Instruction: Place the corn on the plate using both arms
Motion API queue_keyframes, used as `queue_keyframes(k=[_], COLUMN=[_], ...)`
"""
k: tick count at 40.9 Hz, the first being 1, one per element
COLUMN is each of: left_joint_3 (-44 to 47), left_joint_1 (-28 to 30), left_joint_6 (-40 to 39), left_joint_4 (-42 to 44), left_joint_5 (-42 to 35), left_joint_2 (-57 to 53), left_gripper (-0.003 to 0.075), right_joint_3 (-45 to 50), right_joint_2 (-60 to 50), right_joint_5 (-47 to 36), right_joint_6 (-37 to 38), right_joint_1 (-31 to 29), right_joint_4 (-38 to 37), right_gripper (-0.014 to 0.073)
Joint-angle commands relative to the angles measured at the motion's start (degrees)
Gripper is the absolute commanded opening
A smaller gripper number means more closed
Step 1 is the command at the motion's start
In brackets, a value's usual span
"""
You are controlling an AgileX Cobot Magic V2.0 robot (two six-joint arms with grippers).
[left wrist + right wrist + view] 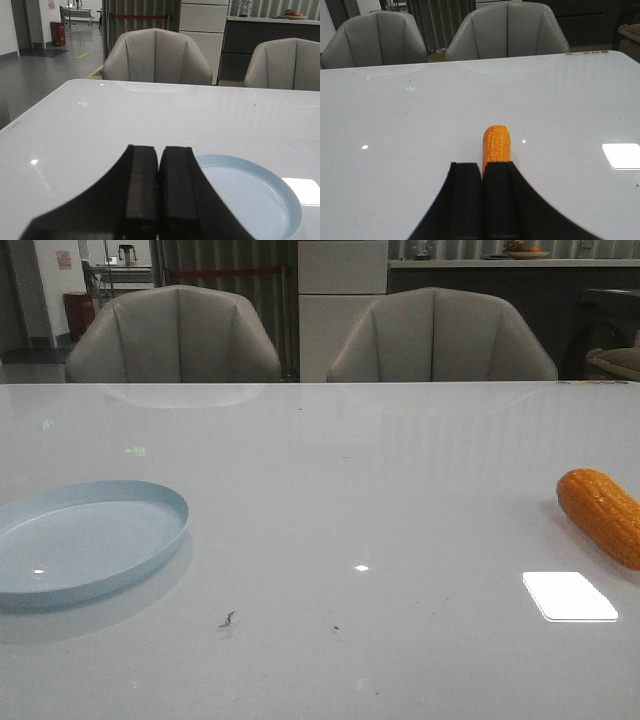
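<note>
1. Table (330, 470), white and glossy, fills my front view; two grey chairs (175, 335) stand behind it.
2. Plate (90, 535) lies empty at the left edge.
3. Corn (602, 512) lies on the table far right, well apart from the plate.
4. Left gripper (159, 195) is closed on nothing, near the plate.
5. Right gripper (482, 200) is closed and empty, near the corn.
</note>
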Motion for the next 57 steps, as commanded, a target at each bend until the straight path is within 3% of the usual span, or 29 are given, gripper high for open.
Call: queue_keyframes(k=[1,28,45,50,57], left_joint_3=[2.1,2.1,2.1,1.8,-0.2], left_joint_1=[0.0,0.0,0.0,0.0,-0.1], left_joint_6=[0.0,0.0,0.0,0.0,0.0], left_joint_4=[0.1,0.1,0.1,0.1,0.1], left_joint_5=[-4.9,-4.9,-12.3,-17.6,-17.6], left_joint_2=[-1.1,-1.1,-1.1,-1.1,-1.1], left_gripper=[0.0094,0.0094,0.0094,0.0094,0.0094], right_joint_3=[-1.2,-1.2,-1.2,-1.2,-2.3], right_joint_2=[-1.5,-1.5,-1.5,-1.5,-1.5], right_joint_5=[-4.6,-4.8,-6.7,-10.4,-12.0], right_joint_6=[-0.2,-0.2,-0.2,-0.2,-0.2], right_joint_1=[-0.1,-0.2,-0.2,-0.2,-0.2], right_joint_4=[-0.5,-0.5,-0.5,0.0,0.1], right_gripper=[0.0057,0.0057,0.0057,0.0057,0.0057])
